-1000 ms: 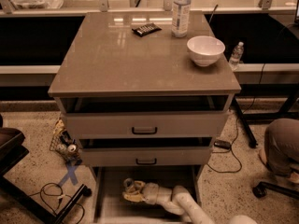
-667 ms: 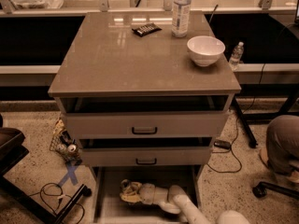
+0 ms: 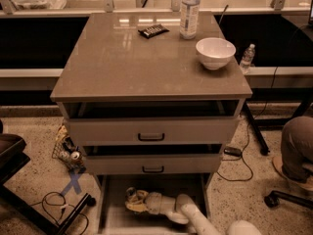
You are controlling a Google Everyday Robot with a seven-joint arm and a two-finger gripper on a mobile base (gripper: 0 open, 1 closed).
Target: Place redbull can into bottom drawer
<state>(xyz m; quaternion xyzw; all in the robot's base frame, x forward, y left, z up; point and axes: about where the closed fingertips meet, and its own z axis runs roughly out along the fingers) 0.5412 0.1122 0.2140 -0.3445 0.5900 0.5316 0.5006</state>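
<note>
Worktop [image 3: 122, 67], brown, glossy, carrying:
- clear water bottle [image 3: 189, 11], white cap, upright at the rear
- dark snack bar [image 3: 153, 31], lying flat left of the bottle
- white bowl [image 3: 215, 52], near the right edge

Below it: upper drawer [image 3: 195, 130] and lower drawer [image 3: 195, 163], both with black handles, both slightly open.

On the floor, left: blue tape cross [image 3: 73, 181] and black cable [image 3: 54, 202].

Tool [image 3: 133, 199]: low, beneath the handled drawers.

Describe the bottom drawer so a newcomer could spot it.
Find the cabinet with the white bowl on top. Below its two handled drawer fronts, the bottom drawer is pulled out at floor level; only it has the gripper inside.
</note>
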